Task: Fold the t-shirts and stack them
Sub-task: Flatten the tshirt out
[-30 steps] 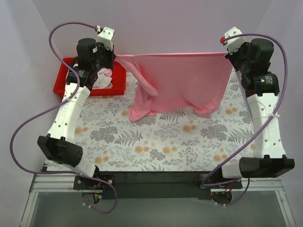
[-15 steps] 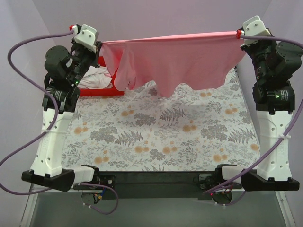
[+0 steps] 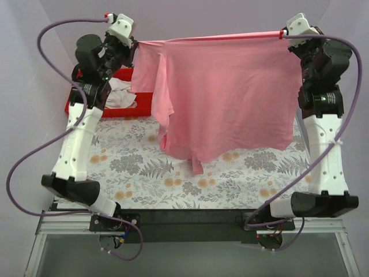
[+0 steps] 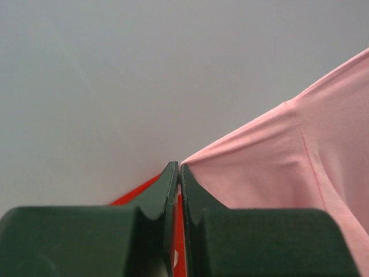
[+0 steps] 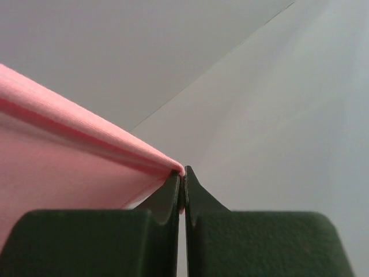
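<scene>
The pink t-shirt (image 3: 225, 98) is plain, solid pink. The white t-shirt (image 3: 120, 95) sits in a red bin (image 3: 115, 111). The desk (image 3: 230, 179) is white with grey ferns and orange flowers. The 2 arms are white and black, with purple cables (image 3: 75, 22).

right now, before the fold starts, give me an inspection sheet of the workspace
surface: flower-printed table cover, lying flat.
job's things: pink cloth t-shirt stretched in the air between both arms by its top edge, the rest hanging towards the table; white cloth t-shirt crumpled in the bin.
clutter: red plastic bin at the table's far left.
grippers: left fingers shut on one top corner of the pink shirt; right fingers shut on the other.
cables: purple cables loop wide outside both arms.
surroundings: plain pale walls; nothing else seen.
</scene>
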You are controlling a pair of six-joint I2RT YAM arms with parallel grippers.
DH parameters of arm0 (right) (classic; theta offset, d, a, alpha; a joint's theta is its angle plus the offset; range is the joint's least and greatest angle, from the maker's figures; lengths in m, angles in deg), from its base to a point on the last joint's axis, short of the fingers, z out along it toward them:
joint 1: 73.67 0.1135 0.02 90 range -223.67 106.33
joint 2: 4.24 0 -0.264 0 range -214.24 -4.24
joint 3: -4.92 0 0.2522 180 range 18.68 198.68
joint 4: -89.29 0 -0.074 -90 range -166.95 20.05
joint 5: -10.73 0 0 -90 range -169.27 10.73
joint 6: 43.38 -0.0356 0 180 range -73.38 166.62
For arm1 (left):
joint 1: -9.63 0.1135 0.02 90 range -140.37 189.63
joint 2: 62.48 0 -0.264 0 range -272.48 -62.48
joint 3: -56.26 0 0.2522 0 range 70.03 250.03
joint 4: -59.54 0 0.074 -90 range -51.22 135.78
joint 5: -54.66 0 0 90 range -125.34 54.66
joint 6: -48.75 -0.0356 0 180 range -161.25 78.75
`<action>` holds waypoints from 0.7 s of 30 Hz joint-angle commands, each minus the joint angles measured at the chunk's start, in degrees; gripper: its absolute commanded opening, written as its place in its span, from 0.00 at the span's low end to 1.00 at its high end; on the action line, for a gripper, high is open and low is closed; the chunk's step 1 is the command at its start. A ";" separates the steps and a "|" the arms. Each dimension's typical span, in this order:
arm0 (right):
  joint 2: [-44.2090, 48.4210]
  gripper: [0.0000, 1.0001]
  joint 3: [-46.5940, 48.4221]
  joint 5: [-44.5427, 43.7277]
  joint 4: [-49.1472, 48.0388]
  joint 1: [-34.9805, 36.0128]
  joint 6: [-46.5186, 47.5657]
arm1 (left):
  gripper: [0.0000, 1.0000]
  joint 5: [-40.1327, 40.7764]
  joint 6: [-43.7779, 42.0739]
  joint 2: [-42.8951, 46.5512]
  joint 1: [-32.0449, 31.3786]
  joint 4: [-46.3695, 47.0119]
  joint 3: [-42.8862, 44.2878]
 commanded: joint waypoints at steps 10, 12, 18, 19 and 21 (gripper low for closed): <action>-29.64 0.01 31.90 -10.37 -6.26 -6.33 0.09 | 0.00 6.95 2.56 -32.45 1.79 16.00 29.55; -31.42 0.01 37.02 -10.72 -8.62 -6.50 0.79 | 0.00 7.83 1.77 -34.94 1.79 19.85 36.10; -25.03 0.01 22.41 -7.93 -18.22 -8.26 -0.43 | 0.00 6.71 -0.70 -23.89 1.79 33.15 18.41; -22.23 0.01 19.04 -7.22 -18.22 -8.70 -1.66 | 0.00 5.47 -0.70 -21.96 1.79 33.15 14.72; -16.53 0.01 4.25 -3.11 -18.57 -9.23 -1.59 | 0.00 -0.23 -0.96 -15.83 1.70 31.59 1.98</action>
